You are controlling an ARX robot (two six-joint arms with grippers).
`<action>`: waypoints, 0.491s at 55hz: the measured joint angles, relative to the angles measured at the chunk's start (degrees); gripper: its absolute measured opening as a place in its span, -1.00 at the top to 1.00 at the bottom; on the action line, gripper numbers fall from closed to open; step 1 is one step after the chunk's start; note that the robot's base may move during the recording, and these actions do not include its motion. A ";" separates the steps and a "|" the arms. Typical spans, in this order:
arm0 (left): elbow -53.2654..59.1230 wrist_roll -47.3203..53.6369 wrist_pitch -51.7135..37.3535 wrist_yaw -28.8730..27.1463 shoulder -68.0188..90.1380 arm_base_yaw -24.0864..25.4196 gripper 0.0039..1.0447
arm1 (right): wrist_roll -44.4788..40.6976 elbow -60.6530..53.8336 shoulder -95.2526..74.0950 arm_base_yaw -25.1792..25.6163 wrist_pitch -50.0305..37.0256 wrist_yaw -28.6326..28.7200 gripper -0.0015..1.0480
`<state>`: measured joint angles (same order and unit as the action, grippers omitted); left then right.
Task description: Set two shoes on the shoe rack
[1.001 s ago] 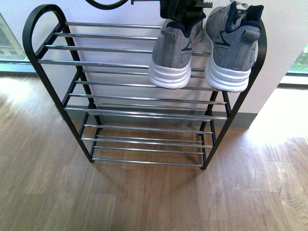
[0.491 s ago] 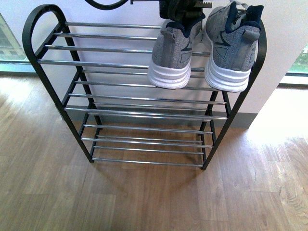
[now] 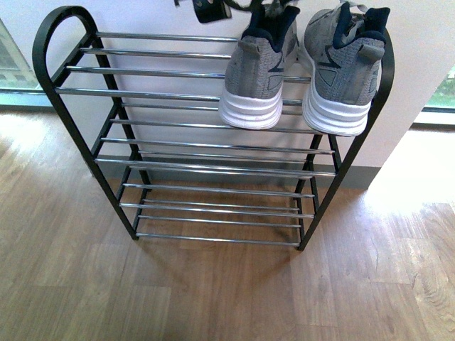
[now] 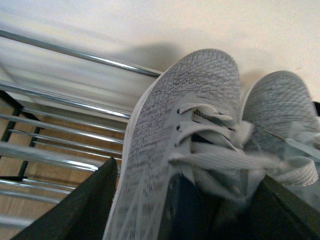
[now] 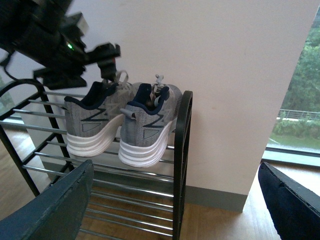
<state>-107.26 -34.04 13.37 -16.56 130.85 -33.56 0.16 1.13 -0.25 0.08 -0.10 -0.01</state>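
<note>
Both grey sneakers stand side by side, heels toward me, on the top tier at the right end of the black shoe rack: the left shoe and the right shoe. My left gripper is open just above the left shoe, its dark fingers on either side of the laces and not gripping. Only a black part of it shows at the top edge of the front view. My right gripper hangs open and empty, well back from the rack's right end, looking at both shoes.
A white wall with a grey skirting board stands right behind the rack. Windows flank the wall on both sides. A wooden floor lies in front. The three lower tiers hold nothing.
The left gripper has lifted off the left shoe's collar and shifted up and to the left. Both shoes stay put on the top tier.
</note>
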 joint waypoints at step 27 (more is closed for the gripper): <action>58.05 31.56 -44.85 -7.93 -50.64 10.23 -0.35 | -0.02 0.00 0.00 0.00 0.00 0.00 -0.82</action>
<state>-49.21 -2.48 -31.48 -24.49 80.20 -23.33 0.14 1.13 -0.25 0.08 -0.10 -0.01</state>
